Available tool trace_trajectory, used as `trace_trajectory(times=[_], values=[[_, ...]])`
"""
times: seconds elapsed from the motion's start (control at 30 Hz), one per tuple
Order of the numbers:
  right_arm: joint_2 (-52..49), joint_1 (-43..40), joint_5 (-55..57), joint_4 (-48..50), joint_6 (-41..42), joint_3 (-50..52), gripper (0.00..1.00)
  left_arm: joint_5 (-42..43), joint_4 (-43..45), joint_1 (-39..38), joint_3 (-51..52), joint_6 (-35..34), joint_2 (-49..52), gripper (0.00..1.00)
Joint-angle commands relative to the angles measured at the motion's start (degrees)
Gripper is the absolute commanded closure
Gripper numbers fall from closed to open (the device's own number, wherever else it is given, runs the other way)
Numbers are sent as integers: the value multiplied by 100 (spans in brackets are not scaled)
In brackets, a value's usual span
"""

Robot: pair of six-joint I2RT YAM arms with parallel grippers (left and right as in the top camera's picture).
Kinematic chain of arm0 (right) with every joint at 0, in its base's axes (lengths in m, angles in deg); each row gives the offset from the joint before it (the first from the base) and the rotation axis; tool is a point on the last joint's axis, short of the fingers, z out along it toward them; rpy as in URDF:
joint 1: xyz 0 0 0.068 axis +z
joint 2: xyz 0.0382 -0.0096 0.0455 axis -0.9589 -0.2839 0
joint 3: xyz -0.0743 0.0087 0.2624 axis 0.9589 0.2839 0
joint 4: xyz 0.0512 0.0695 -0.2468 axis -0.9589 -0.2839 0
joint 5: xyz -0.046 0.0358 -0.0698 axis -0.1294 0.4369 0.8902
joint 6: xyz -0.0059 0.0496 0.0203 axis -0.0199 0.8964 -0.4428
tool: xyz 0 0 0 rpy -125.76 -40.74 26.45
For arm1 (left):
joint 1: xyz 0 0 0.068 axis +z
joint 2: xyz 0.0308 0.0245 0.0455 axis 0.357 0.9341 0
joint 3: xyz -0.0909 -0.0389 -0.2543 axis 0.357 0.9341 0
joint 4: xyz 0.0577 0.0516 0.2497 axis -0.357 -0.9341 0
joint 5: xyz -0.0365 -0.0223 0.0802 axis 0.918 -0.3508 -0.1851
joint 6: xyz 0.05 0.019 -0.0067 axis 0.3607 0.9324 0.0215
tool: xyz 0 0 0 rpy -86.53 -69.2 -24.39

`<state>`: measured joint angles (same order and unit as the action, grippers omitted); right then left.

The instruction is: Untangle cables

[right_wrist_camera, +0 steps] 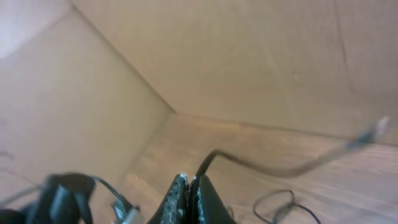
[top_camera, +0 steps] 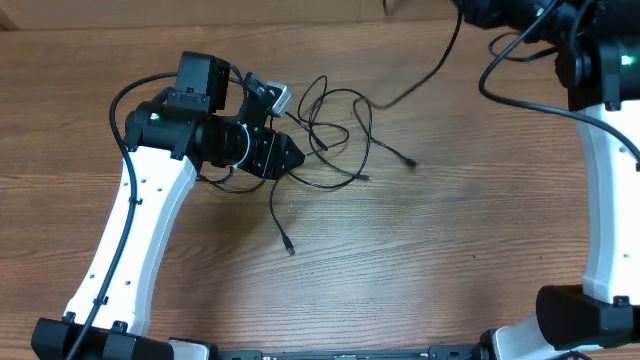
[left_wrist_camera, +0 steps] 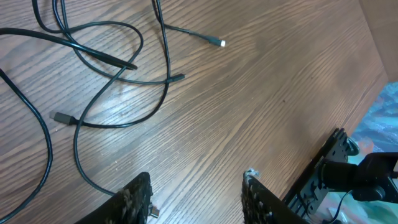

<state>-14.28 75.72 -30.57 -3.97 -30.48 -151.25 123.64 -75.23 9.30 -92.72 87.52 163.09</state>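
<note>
Several thin black cables (top_camera: 335,130) lie tangled on the wooden table, with loose plug ends (top_camera: 290,248) trailing out. My left gripper (top_camera: 293,153) hovers well above the tangle's left edge. In the left wrist view it (left_wrist_camera: 196,186) stands open with bare wood between the fingers; cable loops (left_wrist_camera: 118,68) lie ahead and a small plug rests beside the left finger (left_wrist_camera: 137,196). My right gripper (right_wrist_camera: 188,180) is raised at the table's far side, shut on one black cable (right_wrist_camera: 267,167). This cable (top_camera: 430,65) hangs down towards the tangle, and its light tip (right_wrist_camera: 375,129) is blurred.
A cardboard wall (right_wrist_camera: 93,93) stands behind the table. Past the table's edge, a black frame (left_wrist_camera: 323,180) and something blue (left_wrist_camera: 385,118) show in the left wrist view. The white arm links (top_camera: 140,230) (top_camera: 605,200) stand at the left and right.
</note>
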Motion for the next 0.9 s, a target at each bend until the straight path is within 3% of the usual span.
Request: trace_trajectory(times=[0.0, 0.23, 0.53, 0.87], values=[[37, 46, -372, 306, 866, -122, 96, 61, 66, -2, 24, -22, 15, 52], [37, 267, -1167, 804, 1554, -122, 96, 190, 1073, -2, 258, -26, 57, 51], [37, 297, -1246, 1029, 1934, -122, 96, 1934, 3397, -70, 1596, -39, 94, 49], [35, 439, -1189, 1014, 2103, -120, 96, 1816, 4489, -846, 1840, -166, 94, 45]])
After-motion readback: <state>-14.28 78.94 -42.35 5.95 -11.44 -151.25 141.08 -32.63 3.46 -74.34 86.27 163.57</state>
